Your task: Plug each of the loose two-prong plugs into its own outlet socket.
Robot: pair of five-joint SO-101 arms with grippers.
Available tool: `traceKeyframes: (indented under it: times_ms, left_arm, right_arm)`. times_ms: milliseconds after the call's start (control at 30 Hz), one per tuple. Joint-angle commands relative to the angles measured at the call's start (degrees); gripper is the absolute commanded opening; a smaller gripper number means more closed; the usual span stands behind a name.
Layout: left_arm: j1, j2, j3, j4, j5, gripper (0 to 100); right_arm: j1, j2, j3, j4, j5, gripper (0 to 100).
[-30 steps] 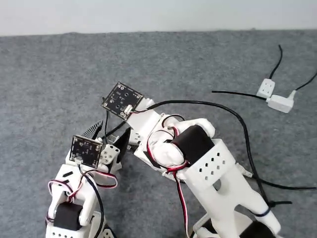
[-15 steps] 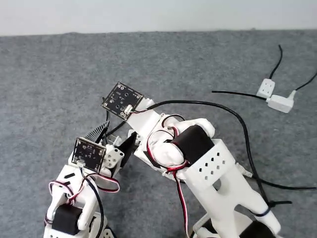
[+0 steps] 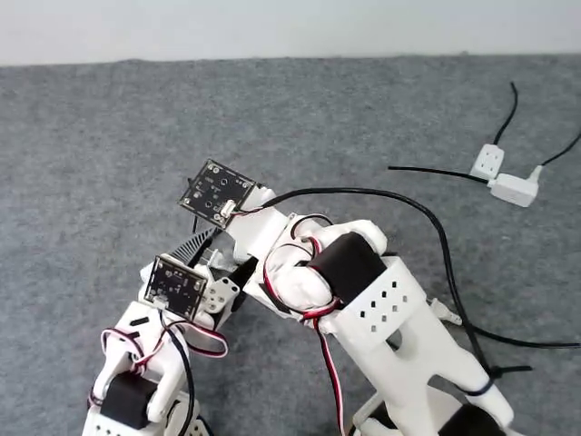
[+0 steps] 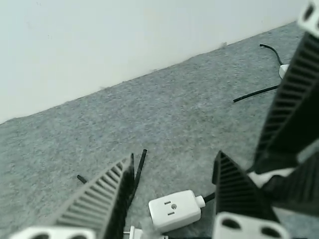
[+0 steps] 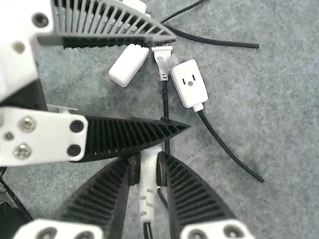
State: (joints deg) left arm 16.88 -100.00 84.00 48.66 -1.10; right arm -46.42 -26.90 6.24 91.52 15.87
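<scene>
**Q:** What does the right wrist view show?

**A:** The right gripper point(image 5: 148, 162) has its two ribbed fingers pressed onto a white plug point(image 5: 148, 186), pinching it from both sides. Beyond the fingertips an outlet socket point(image 5: 189, 82) lies face up on the grey carpet point(image 5: 279, 99), with a black cable point(image 5: 224, 144) trailing from its end. Just beside the socket lie a small loose plug point(image 5: 162, 59) and a white block point(image 5: 128, 65).

**Q:** How does the left gripper stand?

**A:** The left gripper point(image 4: 173, 164) is spread wide, with nothing held between its fingers. In the left wrist view the outlet socket lies on the carpet under the gap. The dark ribbed fingers of the right arm rise close by.

**Q:** Where are the arms in the high view?

**A:** Both wrists crowd together above the carpet, and the left camera board point(image 3: 178, 287) sits near the right camera board point(image 3: 216, 193). Well apart from them, a second socket point(image 3: 487, 162) touches a far plug point(image 3: 514, 189). Whether these two are joined cannot be told.
</scene>
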Motion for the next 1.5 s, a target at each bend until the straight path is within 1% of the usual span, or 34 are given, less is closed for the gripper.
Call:
traceKeyframes:
  times_ms: [0,267,400,500,600,700,767,833,967,1233,1400,1467]
  left_arm:
    - [3.1,0.3,0.4,-0.9,-0.7,26]
    - [1.8,0.3,0.2,-1.0,-1.1,26]
    - [-3.6,0.3,0.0,-2.1,-1.3,26]
    - [-7.1,0.3,0.4,-3.7,-0.1,26]
    - [-10.5,0.3,0.8,-4.7,1.6,26]
    - [-13.9,0.3,1.1,-6.5,3.4,26]
    - [-16.1,0.3,1.1,-6.8,5.4,26]
    - [-18.1,0.3,0.8,-6.8,7.1,26]
    - [-20.6,0.3,0.9,-8.0,8.6,26]
    - [-20.7,0.3,1.0,-8.3,8.6,26]
    - [-20.7,0.3,1.0,-8.3,8.6,26]
    - [-21.3,0.3,0.8,-8.3,8.6,26]
  right_arm:
    - [-1.0,-2.3,-0.5,-0.9,-0.6,0.9]
    - [-0.6,-2.3,-0.4,-0.8,-0.6,0.9]
    - [2.5,-1.8,-0.4,-1.1,-0.7,0.9]
    - [4.1,-1.7,-0.4,-1.4,-0.8,0.9]
    - [4.3,-0.1,-0.5,-1.4,-0.8,0.9]
    - [4.3,5.4,-2.3,-1.4,-1.0,0.9]
    - [4.6,10.5,-5.7,-0.7,-1.4,0.9]
    - [5.3,15.9,-10.9,0.4,-3.7,0.9]
    - [6.4,27.0,-20.8,3.3,-6.8,0.9]
    - [7.9,47.3,-38.2,7.3,-15.4,0.9]
    - [8.0,54.0,-49.7,10.3,-18.8,0.9]
    - [7.8,55.9,-52.1,10.9,-21.0,0.9]
